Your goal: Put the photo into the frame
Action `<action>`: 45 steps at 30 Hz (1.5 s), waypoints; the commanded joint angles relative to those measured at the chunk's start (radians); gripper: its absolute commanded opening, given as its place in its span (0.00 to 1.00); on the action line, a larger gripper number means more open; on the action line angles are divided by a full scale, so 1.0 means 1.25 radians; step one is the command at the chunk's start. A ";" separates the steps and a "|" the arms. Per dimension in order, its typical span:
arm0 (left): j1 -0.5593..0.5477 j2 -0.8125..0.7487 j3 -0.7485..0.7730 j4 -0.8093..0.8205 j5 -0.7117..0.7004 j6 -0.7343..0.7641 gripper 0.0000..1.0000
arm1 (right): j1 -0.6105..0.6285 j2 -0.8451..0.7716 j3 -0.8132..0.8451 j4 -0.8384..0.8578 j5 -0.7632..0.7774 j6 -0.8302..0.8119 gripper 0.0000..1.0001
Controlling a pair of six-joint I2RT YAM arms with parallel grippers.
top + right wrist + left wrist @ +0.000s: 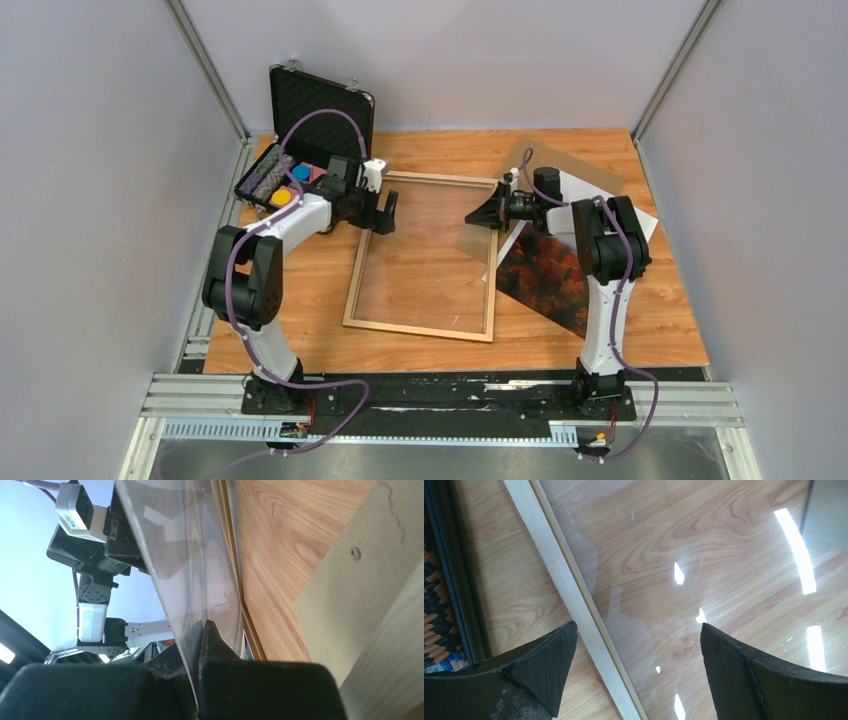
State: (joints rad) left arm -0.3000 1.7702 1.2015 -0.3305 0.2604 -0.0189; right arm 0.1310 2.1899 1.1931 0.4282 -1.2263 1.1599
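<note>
Wooden desk (pixel 300 330), grey walls. Black case (pixel 320 105), far left, lid raised: yellow, blue and pink pieces (pixel 281 197) inside. At centre, frame (pixel 420 330), lying flat. Over it, clear sheet (pixel 430 260), right edge pinched by right gripper (pixel 478 215). Above the frame's far-left corner, left gripper (pixel 385 212), jaws spread. Right of the frame, photo (pixel 545 270), face up, beneath right arm.
</note>
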 commanded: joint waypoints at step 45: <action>0.063 -0.126 -0.044 -0.017 -0.020 0.052 1.00 | 0.055 -0.157 -0.101 -0.277 0.057 -0.385 0.36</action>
State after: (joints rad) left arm -0.2306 1.6646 1.1522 -0.3580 0.2375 0.0288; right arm 0.1764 2.0514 1.0687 0.1040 -1.1442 0.7319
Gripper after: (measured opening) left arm 0.998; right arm 0.358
